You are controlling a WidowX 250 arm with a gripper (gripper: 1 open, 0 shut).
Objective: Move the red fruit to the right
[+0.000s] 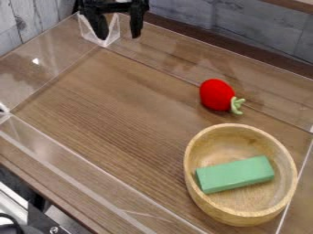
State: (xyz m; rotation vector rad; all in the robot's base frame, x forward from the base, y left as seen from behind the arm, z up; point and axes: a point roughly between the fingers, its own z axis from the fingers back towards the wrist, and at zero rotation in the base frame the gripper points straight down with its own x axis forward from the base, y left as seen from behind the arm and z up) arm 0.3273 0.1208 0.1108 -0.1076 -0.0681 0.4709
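Hovers with the claw [119, 31] at the far left of the surface [116, 114], seemingly spread, with no visible hold on anything. Needs to travel right and nearer to reach the red fruit [217, 94], well apart on the right half. Must match a long axis slanting from far left to near right, with the green stem end [237, 105] toward the near right. Calls for closing across that slant, then carrying right, clear of the wooden bowl [193, 171] on the near side, around the green block [235, 174]
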